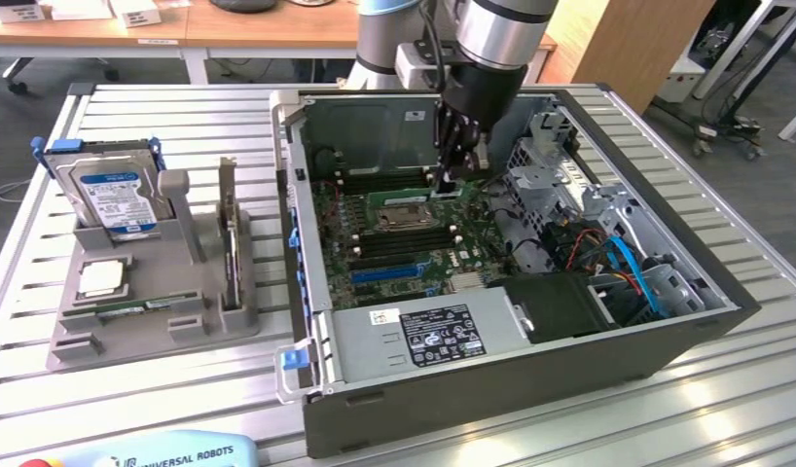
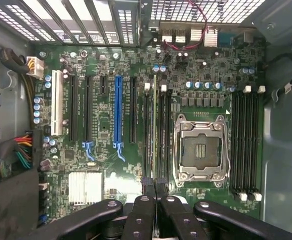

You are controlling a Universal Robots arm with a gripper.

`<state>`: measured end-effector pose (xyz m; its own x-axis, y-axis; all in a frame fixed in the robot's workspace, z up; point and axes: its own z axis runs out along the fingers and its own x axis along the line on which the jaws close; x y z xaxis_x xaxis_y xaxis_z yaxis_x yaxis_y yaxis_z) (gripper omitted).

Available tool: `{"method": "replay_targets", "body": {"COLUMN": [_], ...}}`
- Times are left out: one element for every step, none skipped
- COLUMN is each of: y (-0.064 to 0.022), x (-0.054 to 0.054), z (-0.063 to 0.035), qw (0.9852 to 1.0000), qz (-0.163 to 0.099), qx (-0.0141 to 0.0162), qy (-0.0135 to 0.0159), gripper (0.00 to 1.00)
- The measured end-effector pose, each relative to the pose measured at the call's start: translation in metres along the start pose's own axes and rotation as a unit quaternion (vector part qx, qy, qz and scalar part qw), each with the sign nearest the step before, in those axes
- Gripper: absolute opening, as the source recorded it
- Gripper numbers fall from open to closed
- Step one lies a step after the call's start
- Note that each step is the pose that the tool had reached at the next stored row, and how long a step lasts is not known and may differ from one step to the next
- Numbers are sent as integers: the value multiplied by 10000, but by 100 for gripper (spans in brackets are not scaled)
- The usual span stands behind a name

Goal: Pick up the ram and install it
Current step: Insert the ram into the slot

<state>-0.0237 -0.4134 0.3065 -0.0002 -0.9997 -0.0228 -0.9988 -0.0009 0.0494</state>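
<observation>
Wrist view: the claw (image 2: 155,186) is clamped shut on the ram (image 2: 155,122). It holds the stick edge-on along the black memory slots (image 2: 163,135), beside the empty processor socket (image 2: 200,147), presumably to line it up with a slot.

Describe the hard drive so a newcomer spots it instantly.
On the exterior view's left, beside the open computer case, sits a grey holder. The hard drive stands upright at its far end: silver, blue-labelled, unlike the flat square processor chip before it.

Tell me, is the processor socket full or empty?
Empty. The socket shows bare contacts inside its metal frame; no chip sits in it.
</observation>
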Motion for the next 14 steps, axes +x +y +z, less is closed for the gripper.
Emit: {"method": "replay_targets", "body": {"y": [0, -1, -1, -2, -2, -3, -3, -3, -3, -3, -4, -5, -5, -6], "x": [0, 1, 1, 1, 1, 1, 1, 2, 2, 2, 2, 3, 3, 4], "z": [9, 19, 29, 38, 47, 55, 64, 74, 87, 101, 116, 131, 147, 163], "qw": [10000, 10000, 10000, 10000, 10000, 10000, 10000, 10000, 10000, 10000, 10000, 10000, 10000, 10000], "qz": [0, 0, 0, 0, 0, 0, 0, 1, 1, 1, 1, 1, 1, 2], "qx": [0, 0, 0, 0, 0, 0, 0, 0, 0, 0, 0, 0, 0, 0], "qy": [0, 0, 0, 0, 0, 0, 0, 0, 0, 0, 0, 0, 0, 0], "gripper": [11, 11, 11, 11, 11, 11, 11, 11, 11, 11, 11, 11, 11, 11]}}
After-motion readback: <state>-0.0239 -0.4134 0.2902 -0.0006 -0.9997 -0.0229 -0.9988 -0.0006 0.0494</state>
